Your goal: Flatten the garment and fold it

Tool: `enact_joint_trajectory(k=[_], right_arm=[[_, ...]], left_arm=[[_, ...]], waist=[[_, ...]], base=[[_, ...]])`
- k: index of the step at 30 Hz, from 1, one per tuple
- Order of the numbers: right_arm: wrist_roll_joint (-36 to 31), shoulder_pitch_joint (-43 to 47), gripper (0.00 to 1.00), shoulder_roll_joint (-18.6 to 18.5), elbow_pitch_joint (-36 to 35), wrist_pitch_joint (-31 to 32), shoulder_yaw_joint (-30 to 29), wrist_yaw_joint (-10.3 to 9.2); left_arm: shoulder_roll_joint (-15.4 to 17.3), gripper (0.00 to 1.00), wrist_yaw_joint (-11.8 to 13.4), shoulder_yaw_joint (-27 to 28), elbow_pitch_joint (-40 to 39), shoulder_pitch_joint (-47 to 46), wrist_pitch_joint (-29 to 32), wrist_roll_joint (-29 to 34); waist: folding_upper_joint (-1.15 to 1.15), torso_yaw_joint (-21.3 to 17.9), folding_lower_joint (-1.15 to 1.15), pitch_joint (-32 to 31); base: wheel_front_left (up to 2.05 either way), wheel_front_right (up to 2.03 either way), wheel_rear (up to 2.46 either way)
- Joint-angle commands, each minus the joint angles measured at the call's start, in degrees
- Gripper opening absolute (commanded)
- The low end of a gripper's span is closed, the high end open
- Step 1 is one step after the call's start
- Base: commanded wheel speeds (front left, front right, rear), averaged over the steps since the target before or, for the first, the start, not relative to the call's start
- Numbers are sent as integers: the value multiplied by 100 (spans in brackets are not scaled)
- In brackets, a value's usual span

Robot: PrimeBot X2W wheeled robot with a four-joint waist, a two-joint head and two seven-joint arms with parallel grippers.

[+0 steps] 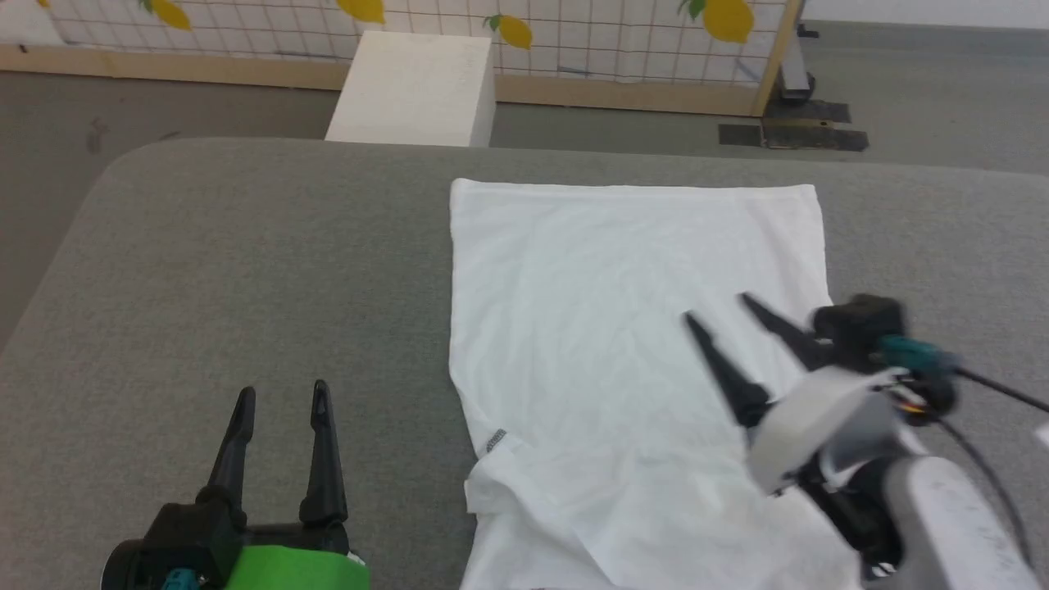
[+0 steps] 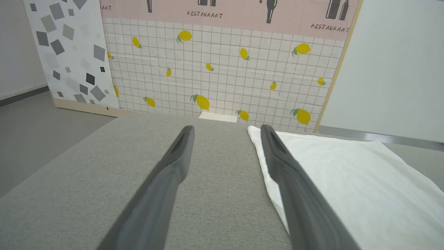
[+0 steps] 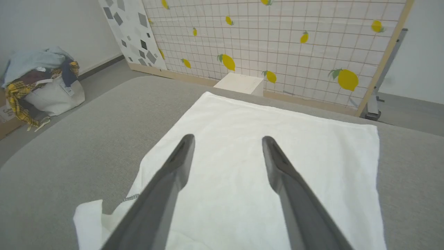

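The white garment [image 1: 623, 344] lies spread on the grey table [image 1: 246, 270], folded into a long rectangle with straight far and side edges. Its near left corner is rumpled, with a short run of dark stitching [image 1: 495, 441] showing. My right gripper [image 1: 717, 310] hovers open over the garment's right half, fingers pointing up and left, nothing between them. In the right wrist view the garment [image 3: 263, 152] lies under the open right gripper [image 3: 227, 139]. My left gripper [image 1: 283, 392] stands open over bare table left of the garment. The left wrist view shows the garment's edge [image 2: 347, 173] to the right of the left gripper [image 2: 225, 128].
A rigid white box [image 1: 418, 86] stands on the floor beyond the table's far edge, before a lemon-patterned screen [image 1: 574, 33]. A white bag piled with clothes [image 3: 41, 86] sits on the floor off to the table's left. Metal stand feet [image 1: 795, 131] rest at the far right.
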Motion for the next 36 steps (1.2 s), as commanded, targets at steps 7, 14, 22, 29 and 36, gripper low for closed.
enact_joint_trajectory(k=[7, 14, 22, 29, 36], right_arm=[[-687, 764, 100, 292, -1199, -198, -1878, -9], [-1269, 1421, 100, 578, -1600, -701, -2798, -9], [-1141, 1813, 100, 615, -1464, -1068, -2978, -9], [-1211, 1518, 100, 616, -1711, -1058, -2806, -9], [-1364, 1049, 100, 616, -2038, -981, -2493, -9]], left_arm=[[59, 100, 48, -4, -31, 2, -12, -24], [-80, 100, 25, -81, 15, 75, -98, -161], [-139, 100, -75, -9, 104, -119, -184, -365], [622, 100, -447, 189, -150, -1745, 682, -228], [1200, 100, -1010, 106, 183, -4160, 2131, -355]], waist=[[0, -332, 0, 113], [0, -473, 0, 186], [0, -522, 0, 370], [0, -567, 0, 866], [0, -636, 0, 1705]], base=[[0, 0, 0], [0, 0, 0], [0, 0, 0], [0, 0, 0], [0, 0, 0]])
